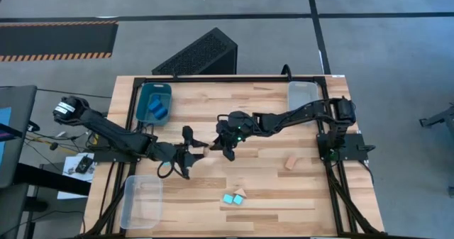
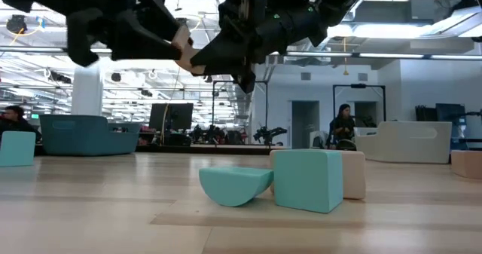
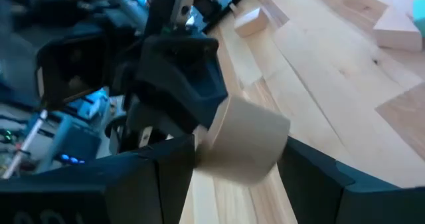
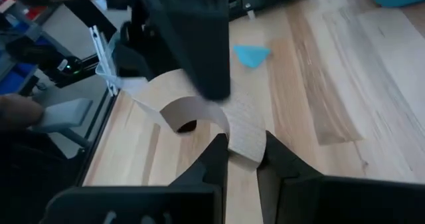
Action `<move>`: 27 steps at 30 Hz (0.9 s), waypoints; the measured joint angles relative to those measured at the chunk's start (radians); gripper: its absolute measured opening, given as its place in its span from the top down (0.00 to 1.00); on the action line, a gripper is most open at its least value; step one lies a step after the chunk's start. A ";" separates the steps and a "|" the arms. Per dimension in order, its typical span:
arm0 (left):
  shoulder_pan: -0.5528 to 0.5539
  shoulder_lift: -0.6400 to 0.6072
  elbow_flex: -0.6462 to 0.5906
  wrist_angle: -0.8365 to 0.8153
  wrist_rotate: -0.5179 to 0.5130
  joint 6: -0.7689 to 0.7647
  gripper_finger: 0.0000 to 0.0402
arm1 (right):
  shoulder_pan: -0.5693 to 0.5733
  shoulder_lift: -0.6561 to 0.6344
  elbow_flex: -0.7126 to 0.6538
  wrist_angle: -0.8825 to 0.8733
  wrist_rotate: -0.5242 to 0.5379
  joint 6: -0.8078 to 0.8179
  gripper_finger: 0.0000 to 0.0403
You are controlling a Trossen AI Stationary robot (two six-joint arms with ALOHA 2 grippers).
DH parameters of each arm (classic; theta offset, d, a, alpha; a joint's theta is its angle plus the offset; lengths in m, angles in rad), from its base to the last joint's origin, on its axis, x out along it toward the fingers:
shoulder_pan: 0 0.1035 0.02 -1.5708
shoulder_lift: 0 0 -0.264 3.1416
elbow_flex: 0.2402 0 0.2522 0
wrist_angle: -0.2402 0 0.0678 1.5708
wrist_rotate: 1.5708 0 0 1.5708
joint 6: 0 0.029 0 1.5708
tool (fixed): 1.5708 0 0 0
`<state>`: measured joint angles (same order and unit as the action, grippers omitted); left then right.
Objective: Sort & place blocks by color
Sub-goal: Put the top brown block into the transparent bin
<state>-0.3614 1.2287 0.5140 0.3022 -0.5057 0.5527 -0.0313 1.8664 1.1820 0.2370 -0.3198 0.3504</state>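
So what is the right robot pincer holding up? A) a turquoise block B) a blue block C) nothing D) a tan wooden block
D: with the left pincer still open around it, the right pincer grips one pale tan wooden block above the table.

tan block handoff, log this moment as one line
left gripper: open around tan block | right gripper: shut on same block | mid-table, raised

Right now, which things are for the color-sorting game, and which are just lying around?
For the job:
tan block gripped by the right claw, left claw meeting it; turquoise blocks; loose tan block; blue blocks in the teal bin; clear bins.

Just around:
black box on the floor; person far behind.
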 joint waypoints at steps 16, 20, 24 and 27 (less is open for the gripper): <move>-0.025 0.128 0.001 0.177 -0.127 0.174 0.72 | -0.005 0.000 -0.005 -0.006 -0.004 0.014 0.87; -0.027 0.126 0.001 0.175 -0.117 0.179 0.72 | -0.004 0.000 -0.006 -0.007 -0.003 0.013 0.85; -0.027 0.126 0.001 0.180 -0.150 0.156 0.71 | -0.007 0.000 -0.007 0.015 0.010 0.000 0.77; -0.027 0.124 0.001 0.183 -0.206 0.134 0.69 | -0.020 0.000 -0.008 0.037 0.044 -0.003 0.69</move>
<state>-0.3886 1.3527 0.5148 0.4848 -0.7118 0.6870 -0.0517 1.8664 1.1744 0.2740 -0.2757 0.3470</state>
